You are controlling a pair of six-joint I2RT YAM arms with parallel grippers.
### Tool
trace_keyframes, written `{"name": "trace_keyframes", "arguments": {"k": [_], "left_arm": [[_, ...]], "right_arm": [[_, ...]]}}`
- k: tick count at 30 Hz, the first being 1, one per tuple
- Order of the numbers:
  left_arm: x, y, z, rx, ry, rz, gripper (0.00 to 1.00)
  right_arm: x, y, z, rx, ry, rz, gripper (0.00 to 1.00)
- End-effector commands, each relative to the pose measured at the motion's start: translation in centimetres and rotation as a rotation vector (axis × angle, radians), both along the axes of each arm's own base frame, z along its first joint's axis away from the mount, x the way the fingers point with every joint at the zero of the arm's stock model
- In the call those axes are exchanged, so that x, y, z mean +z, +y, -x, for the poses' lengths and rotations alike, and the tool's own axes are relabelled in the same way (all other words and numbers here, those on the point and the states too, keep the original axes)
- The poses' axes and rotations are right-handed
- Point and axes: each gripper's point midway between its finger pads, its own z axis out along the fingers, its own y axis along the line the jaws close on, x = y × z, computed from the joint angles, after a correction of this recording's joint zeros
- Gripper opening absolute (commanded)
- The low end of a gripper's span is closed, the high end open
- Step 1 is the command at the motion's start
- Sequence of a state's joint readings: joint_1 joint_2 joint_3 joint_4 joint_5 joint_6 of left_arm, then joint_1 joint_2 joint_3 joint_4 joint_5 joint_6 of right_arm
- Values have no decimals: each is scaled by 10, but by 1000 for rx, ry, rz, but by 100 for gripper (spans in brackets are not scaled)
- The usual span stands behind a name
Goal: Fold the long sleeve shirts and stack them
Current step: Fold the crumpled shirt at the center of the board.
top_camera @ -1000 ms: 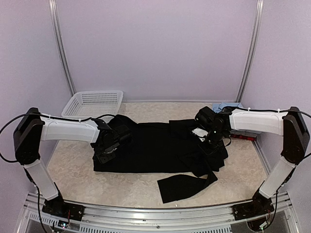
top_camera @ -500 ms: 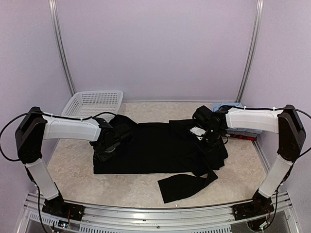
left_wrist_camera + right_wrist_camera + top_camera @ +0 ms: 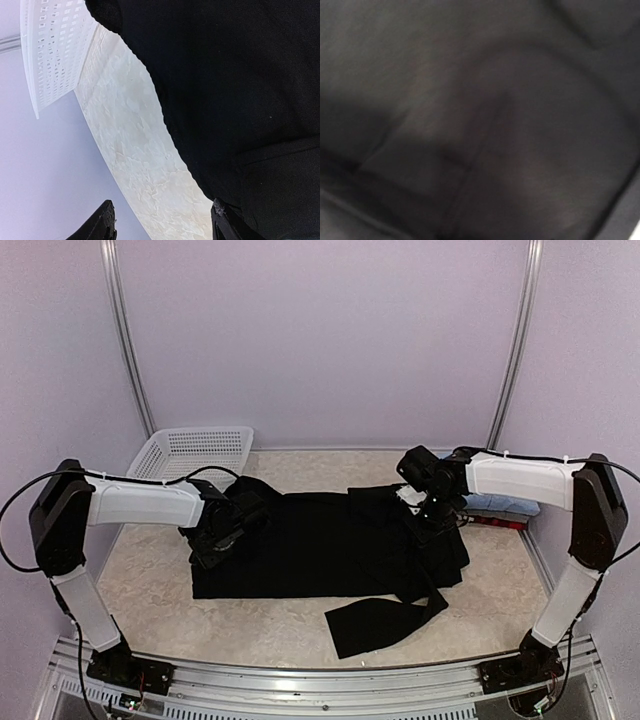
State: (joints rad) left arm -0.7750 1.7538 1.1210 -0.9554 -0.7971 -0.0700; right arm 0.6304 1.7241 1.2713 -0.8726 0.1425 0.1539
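Table (image 3: pixel 130 580): pale, marbled; carries everything below.

Black shirt (image 3: pixel 320 540): spread flat at mid-table, lengthwise left to right. One sleeve trails off its near right corner towards the arm bases. Its right end is bunched.

Basket (image 3: pixel 190 452): white mesh, behind the black shirt's left end, at the table's far left corner, apart from the cloth.

Left tool (image 3: pixel 215 542): low over the black shirt's left edge. In the wrist view its fingers (image 3: pixel 105 222) stand spread apart, one at the shirt's hem, the other over bare table.

Right tool (image 3: pixel 432 523): down on the black shirt's bunched right end. Its wrist view is filled by blurred black cloth, so its state cannot be told.

Blue shirt (image 3: pixel 505 503): right of the black shirt, partly hidden under the right arm.

Red shirt (image 3: pixel 492 522): a sliver showing just beside the blue shirt's near edge.
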Motion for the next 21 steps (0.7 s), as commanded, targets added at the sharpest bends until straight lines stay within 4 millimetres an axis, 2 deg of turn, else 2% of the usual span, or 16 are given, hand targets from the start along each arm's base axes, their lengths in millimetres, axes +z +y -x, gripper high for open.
{"name": "trace_keyframes", "arguments": {"k": [1,7,12,15,17,21], "left_arm": [[20,2,-7,27,-76,24,62],[25,2,-12,37,-109,35,63],[34,0,-18,44,-156,60,67],[42,-5,-24,47,-195,98,70],[48,-11,-28,49,-218,141,71],[59,-26,-35,46,-252,240,74]], "right_arm": [[12,-17,-21,-74,-63,57,53],[20,-30,-34,-122,-107,98,56],[33,-28,-25,-123,-114,32,58],[44,-19,-8,-109,-110,-77,60],[49,-12,11,-94,-96,-151,62],[46,-5,54,-97,-54,-227,63]]}}
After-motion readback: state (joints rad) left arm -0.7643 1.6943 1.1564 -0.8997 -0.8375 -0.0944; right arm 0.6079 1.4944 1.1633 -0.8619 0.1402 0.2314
